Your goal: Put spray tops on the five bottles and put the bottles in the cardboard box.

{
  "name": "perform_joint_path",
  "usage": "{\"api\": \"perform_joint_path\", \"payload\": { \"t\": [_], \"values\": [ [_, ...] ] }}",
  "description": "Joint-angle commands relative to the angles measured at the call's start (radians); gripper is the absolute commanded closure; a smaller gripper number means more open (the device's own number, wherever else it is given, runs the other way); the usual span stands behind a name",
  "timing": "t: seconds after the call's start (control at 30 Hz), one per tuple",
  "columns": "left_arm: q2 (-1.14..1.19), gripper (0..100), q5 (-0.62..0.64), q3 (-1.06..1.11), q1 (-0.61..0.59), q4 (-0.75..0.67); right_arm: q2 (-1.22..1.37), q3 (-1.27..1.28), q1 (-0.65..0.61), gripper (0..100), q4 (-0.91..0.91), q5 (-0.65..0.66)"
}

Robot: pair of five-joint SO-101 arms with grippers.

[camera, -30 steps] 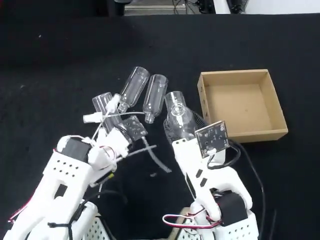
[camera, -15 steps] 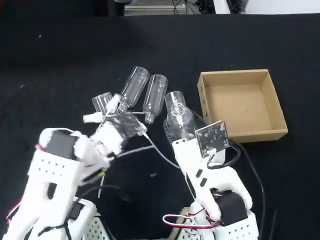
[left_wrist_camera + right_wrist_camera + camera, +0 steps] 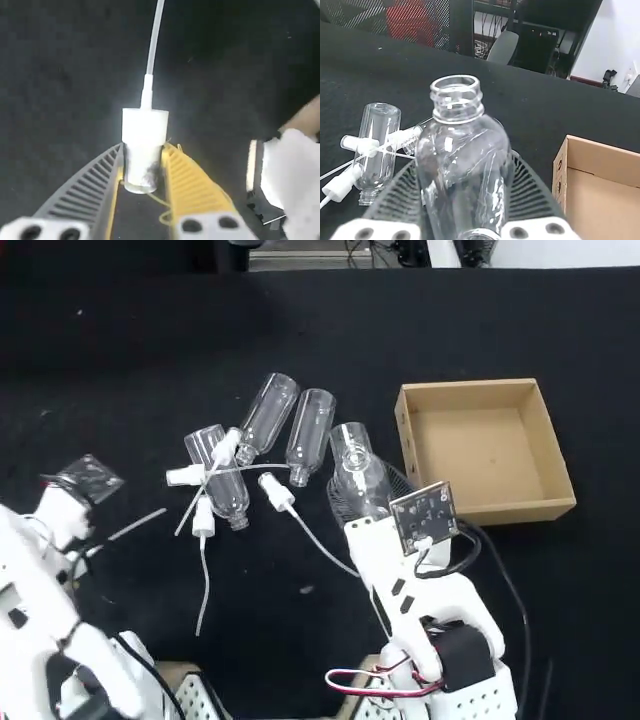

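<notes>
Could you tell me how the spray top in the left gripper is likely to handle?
Its thin dip tube looks flexible and will probably sway. The spray top seems light; the left gripper pinches only one end, so it may pivot.

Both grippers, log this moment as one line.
left gripper: shut on spray top | right gripper: shut on uncapped bottle | cardboard box: no bottles inside

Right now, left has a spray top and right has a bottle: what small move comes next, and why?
Probably open the left gripper, letting go of the spray top off to the left, away from the bottle. The left is shut on the top, tube pointing outward; the right holds the bottle with its open neck facing up.
</notes>
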Motion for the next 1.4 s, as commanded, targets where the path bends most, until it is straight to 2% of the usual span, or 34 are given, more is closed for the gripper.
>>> {"api": "perform_joint_path", "payload": {
  "t": [0.0,0.17,0.27,0.4,0.5,0.6,0.7,0.8,0.87,1.0,1.1,1.37],
  "values": [
    [0.107,97,-0.068,-0.012,-0.045,-0.101,-0.022,-0.007,0.023,98.8,0.008,-0.002],
    [0.224,96,-0.035,-0.018,-0.081,-0.249,-0.022,-0.007,0.025,98.8,0.008,-0.002],
    [0.258,88,0.031,-0.033,-0.091,-0.321,-0.022,-0.007,0.023,98.8,0.008,-0.002],
    [0.259,75,0.133,-0.081,-0.074,-0.333,-0.022,-0.007,0.023,98.8,0.008,-0.002],
    [0.258,75,0.273,-0.130,-0.025,-0.327,-0.022,-0.007,0.023,98.8,0.008,-0.002],
    [0.258,76,0.402,-0.196,0.039,-0.255,-0.022,-0.007,0.021,98.8,0.008,0.002],
    [0.258,76,0.508,-0.269,0.124,-0.104,-0.022,-0.007,0.025,98.8,0.008,0.002],
    [0.259,76,0.603,-0.303,0.259,0.049,-0.022,-0.007,0.025,98.8,0.008,0.002],
    [0.259,78,0.703,-0.286,0.371,0.074,-0.022,-0.007,0.025,98.8,0.008,0.002],
    [0.267,78,0.944,-0.213,0.581,-0.011,-0.022,-0.007,0.025,98.8,0.008,0.002],
    [0.259,78,1.077,-0.162,0.700,-0.086,-0.022,-0.007,0.025,98.8,0.008,0.002],
    [0.272,78,1.315,-0.013,0.826,-0.327,-0.022,-0.007,0.026,98.8,0.008,0.003]
  ]
}}
